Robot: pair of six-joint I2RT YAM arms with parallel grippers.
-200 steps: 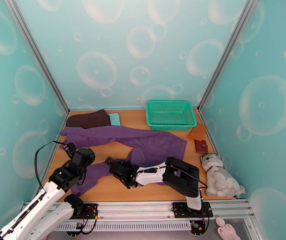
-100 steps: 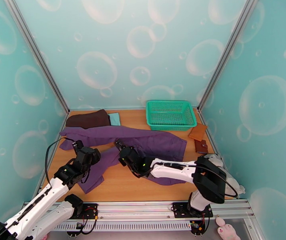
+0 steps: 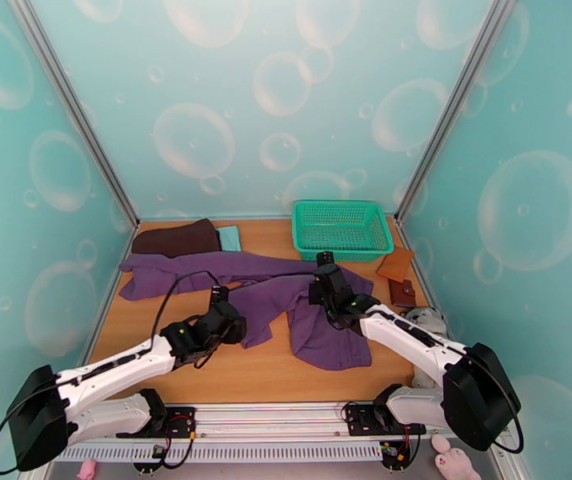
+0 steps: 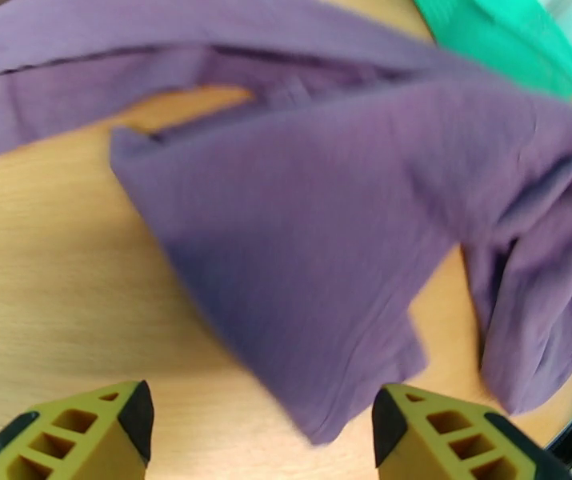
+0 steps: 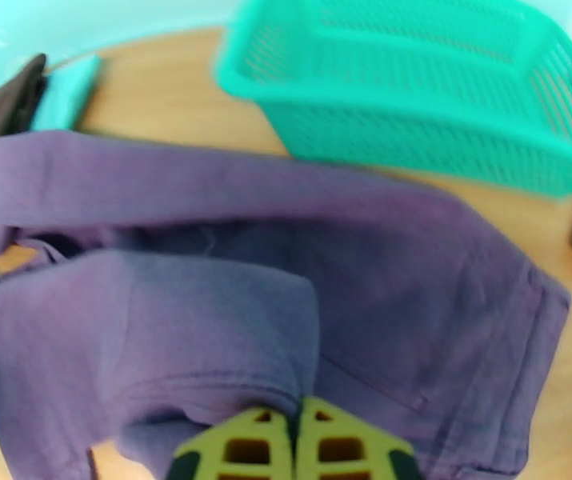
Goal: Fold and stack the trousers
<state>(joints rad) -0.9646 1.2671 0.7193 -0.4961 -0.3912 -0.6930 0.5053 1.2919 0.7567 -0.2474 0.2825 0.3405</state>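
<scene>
The left gripper (image 4: pixel 260 416) hovers low over the table (image 3: pixel 230 378) with its fingers wide apart, holding nothing; the hem edge of one leg lies just ahead of them. The trousers (image 3: pixel 286 302) sprawl across the middle of the table, one leg stretched left, the other doubled over toward the waist. The right gripper (image 5: pixel 294 442) is pinched together on a raised fold of that purple cloth, near the green basket (image 3: pixel 340 227).
</scene>
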